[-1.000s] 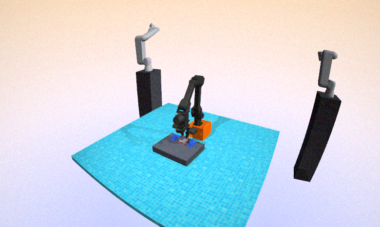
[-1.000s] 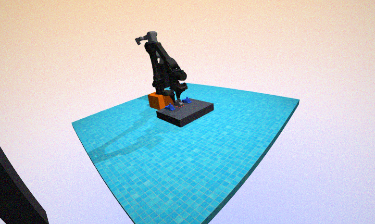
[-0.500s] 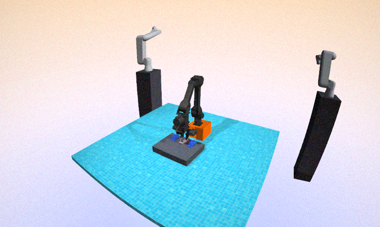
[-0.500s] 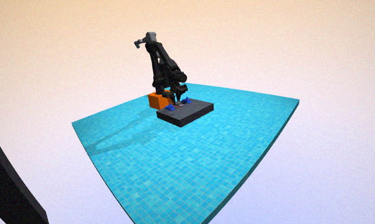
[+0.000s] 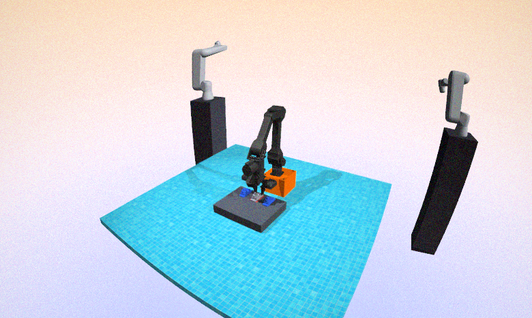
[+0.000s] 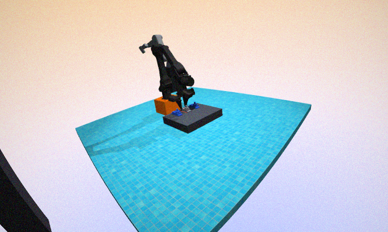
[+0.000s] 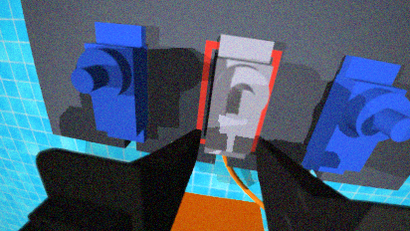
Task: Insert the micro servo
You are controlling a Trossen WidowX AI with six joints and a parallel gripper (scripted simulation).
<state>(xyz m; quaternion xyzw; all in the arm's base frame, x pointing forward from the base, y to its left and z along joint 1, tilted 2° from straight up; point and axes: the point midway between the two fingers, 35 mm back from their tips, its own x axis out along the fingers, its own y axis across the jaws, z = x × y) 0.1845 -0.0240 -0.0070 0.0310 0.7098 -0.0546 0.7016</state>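
Note:
The grey micro servo (image 5: pixel 256 196) (image 6: pixel 186 109) (image 7: pixel 244 95) stands in the marked pocket, its shaft up. The red outline (image 7: pixel 204 95) shows along both its sides, with a dark gap at its left side in the wrist view. Its far ear looks level; whether it is flat on the deck (image 5: pixel 240 213) (image 6: pixel 202 115) (image 7: pixel 184 20) cannot be told. The orange cable (image 7: pixel 236 177) runs out at the near end; the notch is largely hidden. My gripper (image 5: pixel 258 192) (image 6: pixel 183 108) (image 7: pixel 229 140) is open, its fingertips at either side of the servo's near end with narrow gaps.
One blue servo (image 5: pixel 268 201) (image 6: pixel 194 105) (image 7: pixel 119 115) sits left of the pocket in the wrist view, another (image 5: pixel 244 192) (image 6: pixel 177 112) (image 7: pixel 338 129) right of it. The orange base block (image 5: pixel 286 183) (image 6: pixel 162 106) (image 7: pixel 219 211) is close behind the deck. Two grey arms stand on dark pillars beyond the table.

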